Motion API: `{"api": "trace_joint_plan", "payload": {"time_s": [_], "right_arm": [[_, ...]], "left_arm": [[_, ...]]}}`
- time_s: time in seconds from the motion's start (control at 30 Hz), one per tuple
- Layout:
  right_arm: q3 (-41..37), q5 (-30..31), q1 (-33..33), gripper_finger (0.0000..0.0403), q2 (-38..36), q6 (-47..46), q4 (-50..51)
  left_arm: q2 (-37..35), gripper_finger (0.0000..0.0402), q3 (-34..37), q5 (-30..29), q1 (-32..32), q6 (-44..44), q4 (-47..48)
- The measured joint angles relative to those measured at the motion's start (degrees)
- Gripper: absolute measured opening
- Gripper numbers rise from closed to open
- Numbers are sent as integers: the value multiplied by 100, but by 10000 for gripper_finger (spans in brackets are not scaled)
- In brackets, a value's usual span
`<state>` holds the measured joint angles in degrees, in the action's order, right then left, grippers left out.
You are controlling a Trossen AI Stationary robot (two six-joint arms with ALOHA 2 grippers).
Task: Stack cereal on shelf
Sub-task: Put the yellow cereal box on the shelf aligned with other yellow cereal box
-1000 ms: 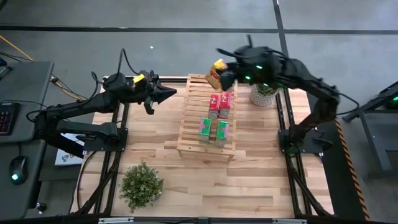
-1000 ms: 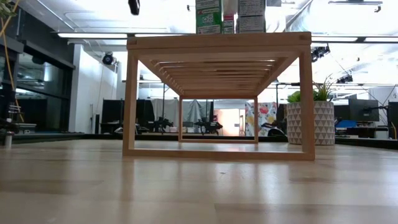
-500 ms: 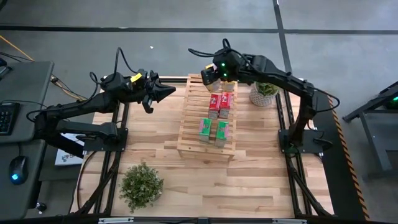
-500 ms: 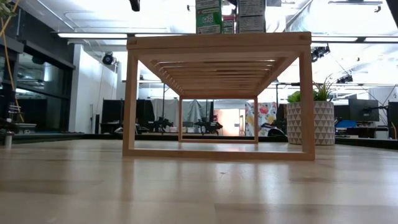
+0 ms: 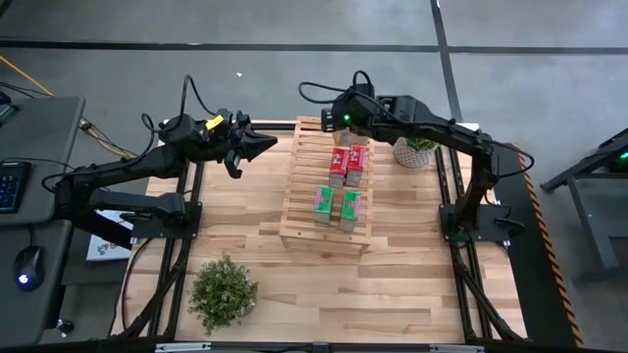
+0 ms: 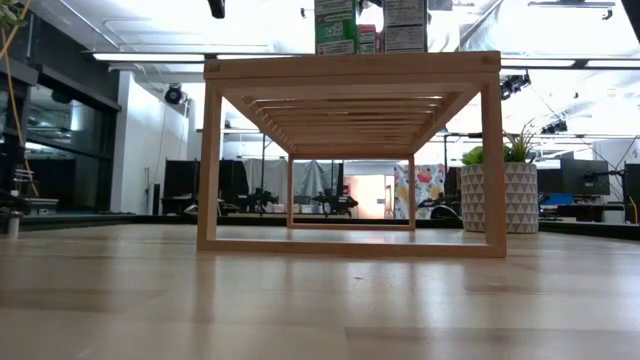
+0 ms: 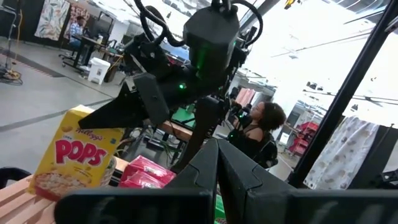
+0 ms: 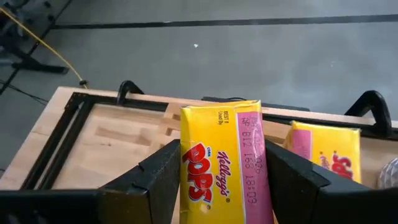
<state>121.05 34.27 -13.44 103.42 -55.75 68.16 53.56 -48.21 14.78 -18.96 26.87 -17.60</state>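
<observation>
From above, the shelf (image 5: 327,186) is seen in the middle of the bench (image 5: 412,275). Two pink-red boxes (image 5: 347,165) and two green boxes (image 5: 338,207) are stood on top of it. The right claw (image 5: 340,126) is held over the far end of the shelf. The left claw (image 5: 263,145) is kept to the left of the shelf, pressed closed with nothing in it.

From low down, the green box (image 6: 335,26) is seen on the shelf top (image 6: 350,66), and a potted plant (image 6: 498,195) is seen to the right.

In the left wrist view, a yellow box (image 7: 74,158) is seen on the shelf under the right arm.

In the right wrist view, that yellow box (image 8: 222,165) is clamped between the claw's fingers (image 8: 163,177). A second yellow box (image 8: 324,157) is stood just beside it.
</observation>
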Motion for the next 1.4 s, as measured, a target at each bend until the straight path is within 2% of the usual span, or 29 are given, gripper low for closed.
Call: {"api": "trace_joint_plan", "payload": {"time_s": [0.27,0.5,0.73,0.9,1.17,1.4], "right_arm": [[0,-10,-43,199,330,-556,9],[0,-120,-49,199,525,-666,19],[0,193,-54,199,555,-1073,22],[0,207,-54,199,555,-1500,20],[0,141,-54,199,555,-1087,19],[-2,221,-56,199,555,-1280,24]], "left_arm": [[0,0,0,0,0,-4,5],[0,0,0,2,-2,-4,8],[0,0,0,2,-2,-4,10],[0,0,0,3,-2,-4,13],[0,0,0,5,-1,-4,13],[0,0,0,5,-2,-4,13]]}}
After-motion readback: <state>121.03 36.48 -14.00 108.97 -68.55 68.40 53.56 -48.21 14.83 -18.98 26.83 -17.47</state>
